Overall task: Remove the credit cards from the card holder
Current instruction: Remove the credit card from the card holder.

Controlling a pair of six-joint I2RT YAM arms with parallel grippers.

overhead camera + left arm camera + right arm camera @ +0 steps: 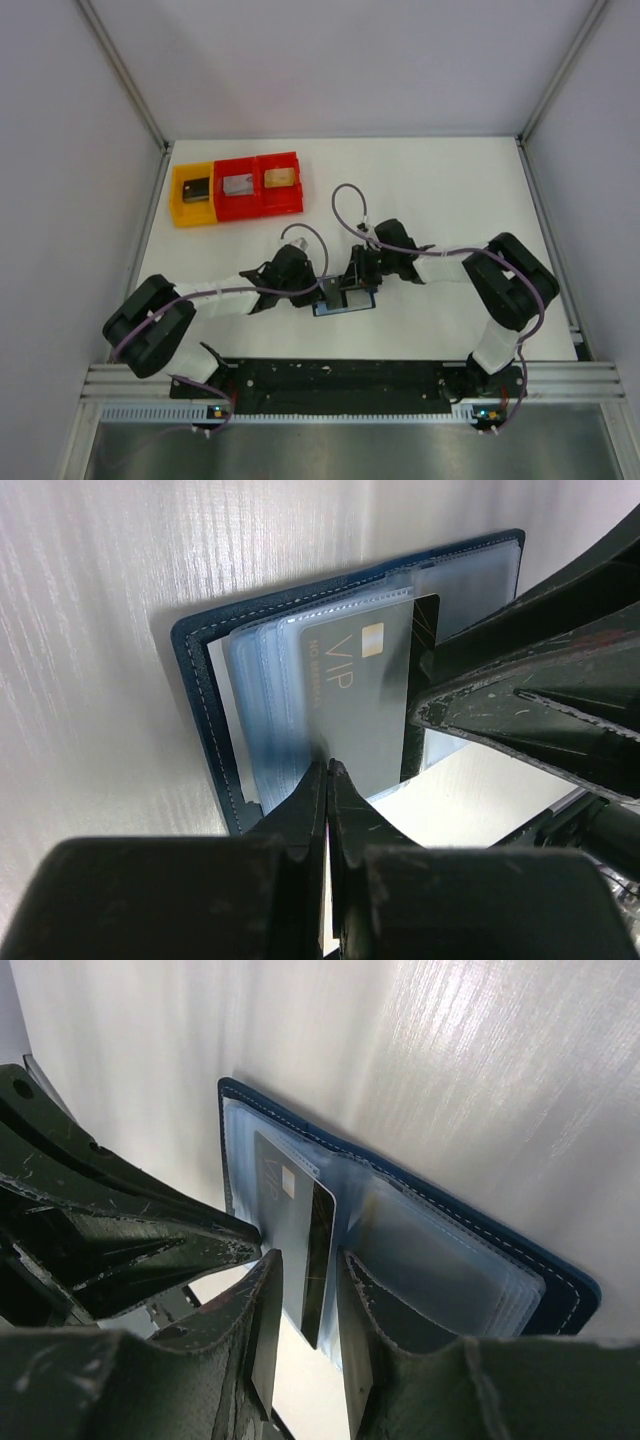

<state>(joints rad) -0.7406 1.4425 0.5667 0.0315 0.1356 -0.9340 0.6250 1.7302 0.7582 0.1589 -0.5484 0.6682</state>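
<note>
Shows card holder [345, 303] open at centre of counter [450, 190], sleeve [265, 710] under clenched left hand [327, 772]. Straddles protruding VIP card [298, 1222] with released right hand [305, 1272]. Could drag holder along if left hand slips.

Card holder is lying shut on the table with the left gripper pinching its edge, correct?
Not shut. The card holder lies open on the table, its clear sleeves and a dark VIP card exposed, as the left wrist view shows. The left gripper is not pinching its edge.
</note>
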